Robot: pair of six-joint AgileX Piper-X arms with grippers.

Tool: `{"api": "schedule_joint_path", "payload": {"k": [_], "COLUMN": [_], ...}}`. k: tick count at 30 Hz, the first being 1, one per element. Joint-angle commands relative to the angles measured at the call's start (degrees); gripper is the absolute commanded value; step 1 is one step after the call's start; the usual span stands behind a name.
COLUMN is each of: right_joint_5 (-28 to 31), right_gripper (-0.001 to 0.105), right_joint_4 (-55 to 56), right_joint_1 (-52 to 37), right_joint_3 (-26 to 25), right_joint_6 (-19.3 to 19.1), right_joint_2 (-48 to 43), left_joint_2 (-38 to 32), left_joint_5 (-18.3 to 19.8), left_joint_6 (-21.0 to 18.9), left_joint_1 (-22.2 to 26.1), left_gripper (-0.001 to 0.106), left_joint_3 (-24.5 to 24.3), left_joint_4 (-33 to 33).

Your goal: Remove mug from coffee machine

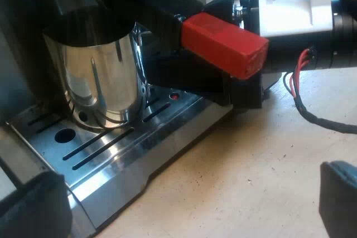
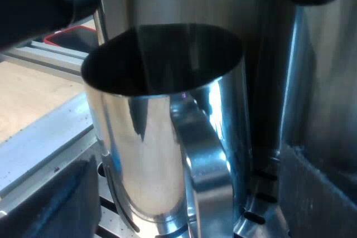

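Straddling the upright mug (image 2: 162, 137), right end effector (image 2: 187, 199), spread wide.

Steel mug on the machine's tray, framed by the right gripper

The shiny metal mug (image 2: 150, 154) stands upright on the slotted drip tray (image 2: 257, 215) of the espresso machine (image 2: 323, 98), its handle turned toward the camera. The right gripper (image 2: 187, 199) has its black fingers (image 2: 56, 204) spread wide, one to each side of the mug's base. Above the mug's rim the holder's dark handle (image 2: 33, 9) crosses, with its red end (image 2: 70, 38) beyond it, over the wooden table (image 2: 28, 98).
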Motion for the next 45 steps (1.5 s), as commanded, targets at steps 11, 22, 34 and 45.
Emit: {"api": "schedule_joint_path", "payload": {"k": [11,22,34,45], "right_joint_5": [0.0,0.0,1.7,4.1], "right_gripper": [0.039,0.000,0.000,0.000], "right_joint_4": [1.4,1.8,13.5,18.1], "right_joint_1": [-0.1,-0.1,0.2,2.2], "right_joint_3": [-4.3,-4.3,-2.3,11.8], "right_joint_6": [-0.1,-0.2,-0.7,-0.2], "right_joint_2": [2.7,2.7,-6.6,-21.8], "left_joint_2": [0.0,0.0,0.0,0.0], "left_joint_5": [0.6,0.6,1.0,2.0], "left_joint_6": [0.0,0.0,-0.1,-0.1], "left_joint_1": [-0.2,-0.2,-0.2,-0.2], "left_gripper": [0.091,0.091,0.091,0.091], "left_joint_3": [1.0,1.0,1.0,-2.3], "left_joint_4": [-1.6,-1.6,-5.0,-4.7]}}
